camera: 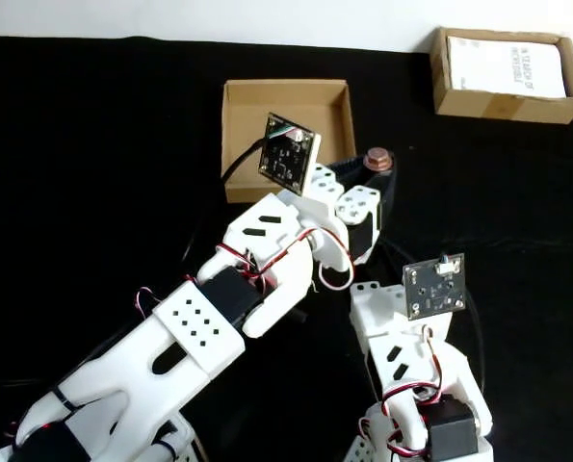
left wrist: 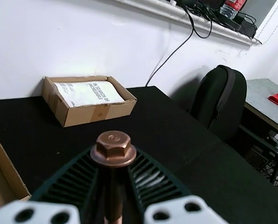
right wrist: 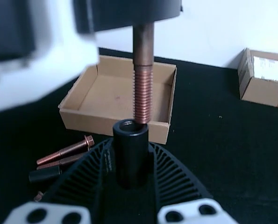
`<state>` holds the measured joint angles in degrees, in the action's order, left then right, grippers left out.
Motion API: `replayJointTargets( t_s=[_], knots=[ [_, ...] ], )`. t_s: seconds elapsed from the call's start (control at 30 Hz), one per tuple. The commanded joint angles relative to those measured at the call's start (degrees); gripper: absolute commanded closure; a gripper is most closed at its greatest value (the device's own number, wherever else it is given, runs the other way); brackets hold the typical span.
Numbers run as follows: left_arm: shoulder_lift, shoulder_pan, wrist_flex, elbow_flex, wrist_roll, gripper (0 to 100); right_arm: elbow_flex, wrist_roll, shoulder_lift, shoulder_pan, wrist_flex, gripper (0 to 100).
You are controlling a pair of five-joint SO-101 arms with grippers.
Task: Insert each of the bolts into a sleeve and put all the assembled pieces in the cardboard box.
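Observation:
A copper bolt (left wrist: 113, 148) hangs head-up in my left gripper (left wrist: 113, 164), which is shut on its shank. From above, the bolt head (camera: 377, 159) shows just right of the empty cardboard box (camera: 240, 135). My right gripper (right wrist: 129, 161) is shut on a black sleeve (right wrist: 130, 149) that stands upright. The bolt's threaded end (right wrist: 142, 100) comes straight down from the left gripper (right wrist: 129, 11), and its tip sits at the sleeve's mouth. The cardboard box (right wrist: 94, 119) lies just behind them.
Three loose copper bolts (right wrist: 64, 151) and a black sleeve (right wrist: 44, 175) lie on the black table in front of the box. A second box (camera: 507, 72) holding a white booklet sits at the far right corner. The right arm's wrist camera (camera: 435, 286) stands close beside the left arm.

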<state>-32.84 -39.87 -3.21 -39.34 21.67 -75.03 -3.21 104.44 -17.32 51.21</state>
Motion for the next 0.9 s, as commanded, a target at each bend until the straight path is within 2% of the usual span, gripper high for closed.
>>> replayJointTargets(
  t_s=[0.0, 0.87],
  knots=[
    [-0.5, -0.6, -0.1, 1.2, 0.3, 99, 0.3, -2.1, 0.0, -0.1, -2.9, 99.1],
    [-5.7, -0.4, -0.1, -1.4, -0.2, 99, -5.2, -3.8, 0.0, 1.7, -3.9, 99.1]
  ],
)
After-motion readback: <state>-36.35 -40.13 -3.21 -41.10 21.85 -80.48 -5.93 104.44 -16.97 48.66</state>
